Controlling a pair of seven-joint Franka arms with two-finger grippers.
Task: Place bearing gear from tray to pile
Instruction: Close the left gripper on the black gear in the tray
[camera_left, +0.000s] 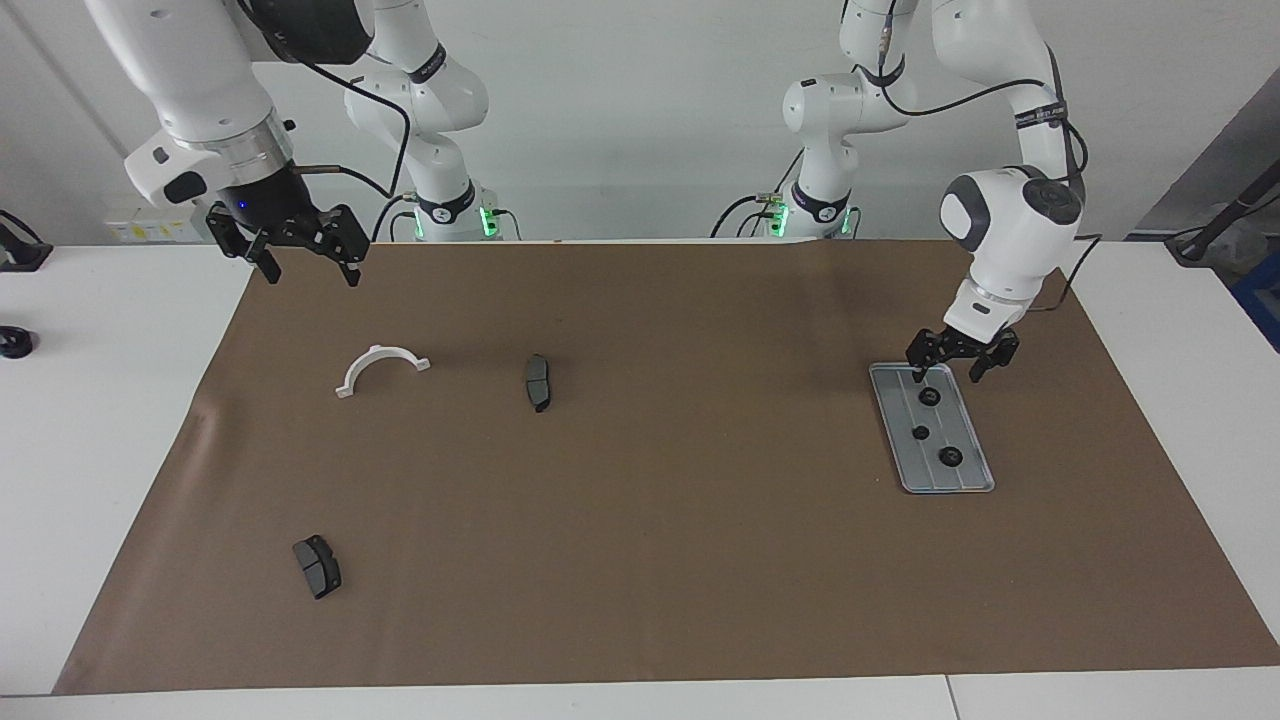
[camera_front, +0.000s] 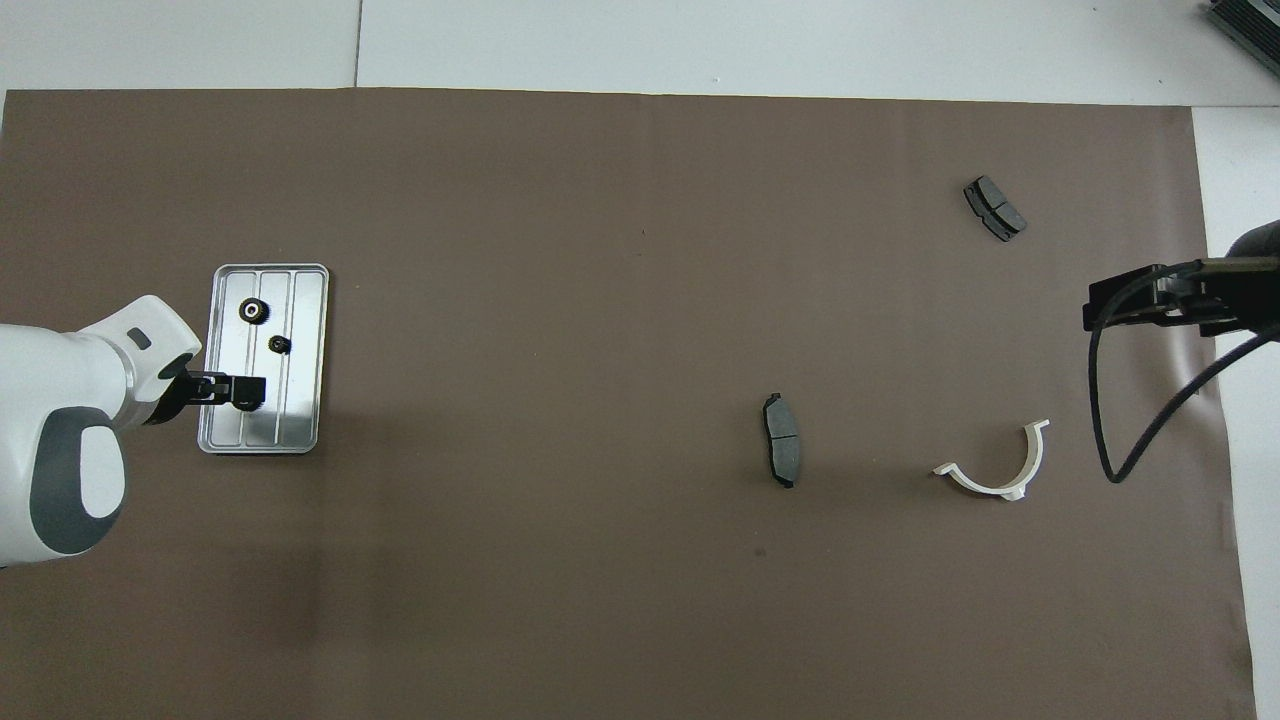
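The left gripper (camera_left: 960, 365) is hung just above the tray (camera_left: 975, 475) at the end nearest the robots, fingers spread wide and nothing held. The nearest gear (camera_left: 929, 397) lies directly below it; in the overhead view it is partly covered by the fingers. Two more gears (camera_left: 921, 433) (camera_left: 950, 457) lie in the tray, at 12 o'clock from the gripper in the overhead view. The fingers touch nothing.

Broad bare brown mat (camera_left: 700, 520) is left between tray and pile, at 3 o'clock in the overhead view: a white bracket (camera_left: 381, 368) and two brake pads (camera_left: 538, 382) (camera_left: 317, 566), well apart. The right gripper (camera_left: 305, 262) waits wide open and empty over the mat's edge near the bracket.

No writing can be read.
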